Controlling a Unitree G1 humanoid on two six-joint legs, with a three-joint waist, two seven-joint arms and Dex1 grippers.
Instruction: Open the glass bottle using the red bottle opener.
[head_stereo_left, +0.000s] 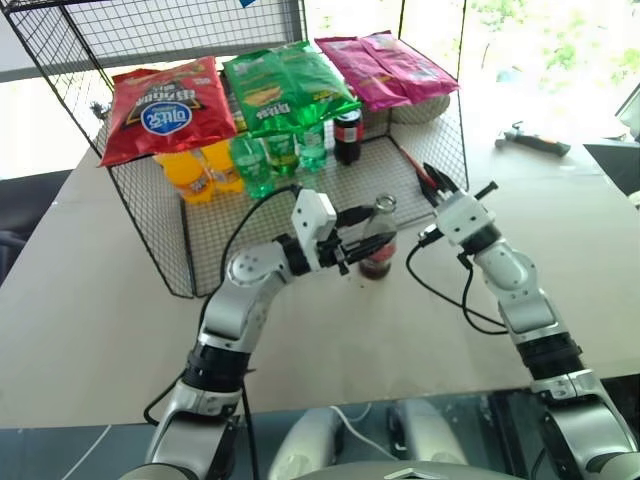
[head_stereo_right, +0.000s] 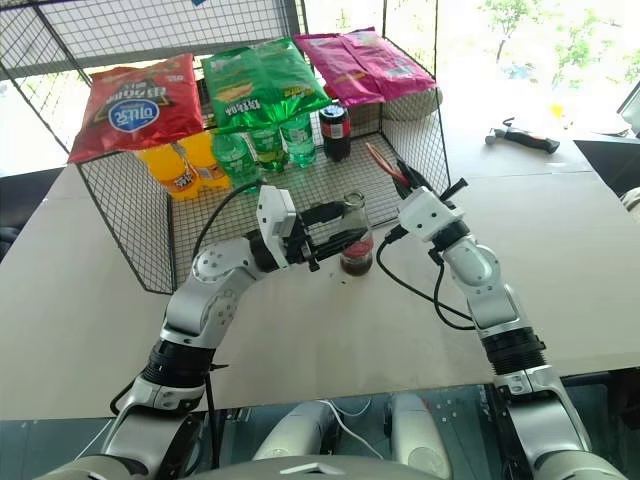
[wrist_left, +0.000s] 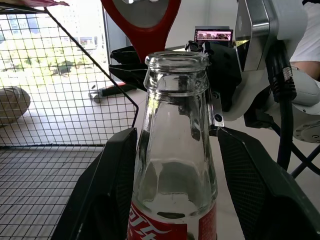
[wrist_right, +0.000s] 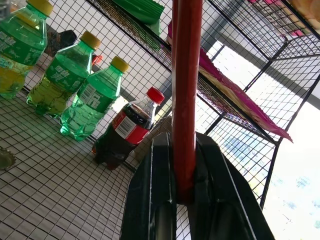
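A: Is it open?
B: Seemingly; the glass bottle shows a bare mouth, and a small disc on the wire shelf floor may be its cap.
A: The grips?
B: Left gripper fingers are part open around it as it stands upright on the surface; right gripper fingers pinch the red bottle opener nearby.

Two tools: the left tool and the right tool. One glass bottle and one red bottle opener. Three snack bags on the wire rack: a red bag, a green bag and a pink bag. Three green plastic bottles, two orange bottles and one dark cola bottle. One loose bottle cap on the mesh. One hammer on the worktop.
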